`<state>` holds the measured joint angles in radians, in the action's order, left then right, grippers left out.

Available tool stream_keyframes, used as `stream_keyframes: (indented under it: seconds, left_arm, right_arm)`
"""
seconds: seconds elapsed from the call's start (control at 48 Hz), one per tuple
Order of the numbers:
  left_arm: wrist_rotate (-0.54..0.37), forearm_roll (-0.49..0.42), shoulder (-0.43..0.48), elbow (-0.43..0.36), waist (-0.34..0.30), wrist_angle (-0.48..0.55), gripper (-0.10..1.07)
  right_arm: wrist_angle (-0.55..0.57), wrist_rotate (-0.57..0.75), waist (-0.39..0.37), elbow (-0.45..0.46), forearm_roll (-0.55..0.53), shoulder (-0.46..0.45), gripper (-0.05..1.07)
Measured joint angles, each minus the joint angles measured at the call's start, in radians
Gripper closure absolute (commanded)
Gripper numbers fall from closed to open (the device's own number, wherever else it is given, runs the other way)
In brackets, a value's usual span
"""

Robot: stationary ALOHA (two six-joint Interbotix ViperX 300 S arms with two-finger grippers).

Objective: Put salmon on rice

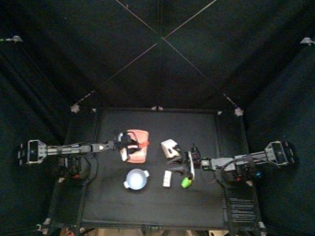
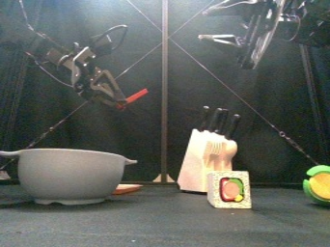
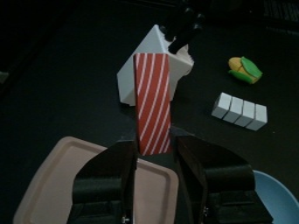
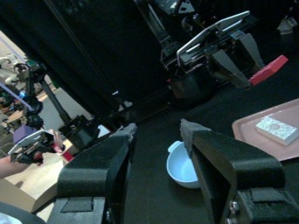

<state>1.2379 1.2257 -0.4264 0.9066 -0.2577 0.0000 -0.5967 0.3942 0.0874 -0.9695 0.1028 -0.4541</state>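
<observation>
Black table point(image 1: 110, 207) inside black curtains, with one black arm reaching in from each side. The right gripper point(image 4: 156, 129) hangs high on its own side, its jaws spread wide with nothing between them. The left gripper point(image 3: 155, 145) is raised over the table's left half, its jaws pinched on one end of the salmon.

A pink tray point(image 3: 59, 179) lies directly under the left gripper. Near it are a blue-white bowl point(image 4: 184, 166) and a white knife block point(image 2: 206, 159). On the tray sits a small white block, apparently the rice point(image 4: 281, 129); it shows only from the right wrist, and the left wrist's own view does not show it.

The salmon point(image 3: 155, 96) is a flat red-orange strip with pale stripes, held clear of the table. Its long axis runs straight out from the fingertips, so most of its length hangs free beyond them.

The left arm is much the nearer. The rice lies below the held piece, so the coming move probably calls for lining the strip up along the block and lowering it.
</observation>
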Motion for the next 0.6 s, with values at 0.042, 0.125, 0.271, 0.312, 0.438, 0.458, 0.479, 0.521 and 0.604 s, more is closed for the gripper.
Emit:
stream_keyframes:
  seconds: [0.042, 0.125, 0.271, 0.312, 0.438, 0.458, 0.479, 0.521, 0.604]
  left_arm:
    - [0.000, -0.017, 0.000, -0.002, 0.000, -0.002, 0.33]
    - [-0.002, 0.000, 0.000, -0.006, -0.002, -0.005, 0.33]
    - [-0.005, 0.040, 0.000, -0.014, -0.014, 0.000, 0.33]
    - [-0.003, 0.038, 0.000, -0.015, -0.014, 0.005, 0.33]
    - [-0.003, 0.026, 0.000, -0.017, -0.014, 0.011, 0.33]
    - [-0.003, 0.018, 0.000, -0.018, -0.014, 0.011, 0.33]
    - [-0.003, 0.011, 0.000, -0.018, -0.014, 0.011, 0.33]
    - [-0.005, -0.002, 0.000, -0.023, -0.015, 0.011, 0.33]
    - [-0.003, -0.011, 0.000, -0.035, -0.015, 0.012, 0.33]
  right_arm:
    - [0.000, -0.002, 0.002, 0.000, 0.000, 0.000, 0.21]
    - [0.000, -0.002, 0.002, 0.002, 0.000, 0.000, 0.21]
    - [0.000, -0.002, 0.003, 0.000, 0.000, 0.000, 0.21]
    - [0.000, -0.002, 0.003, 0.000, 0.000, 0.000, 0.21]
    - [0.000, -0.002, 0.005, 0.000, 0.000, 0.000, 0.21]
    - [0.000, 0.000, 0.005, 0.000, 0.000, 0.000, 0.21]
    - [0.000, 0.000, 0.005, 0.000, 0.000, 0.000, 0.21]
    - [0.000, 0.000, 0.005, 0.000, 0.000, 0.000, 0.21]
    - [0.000, 0.000, 0.005, 0.000, 0.000, 0.000, 0.21]
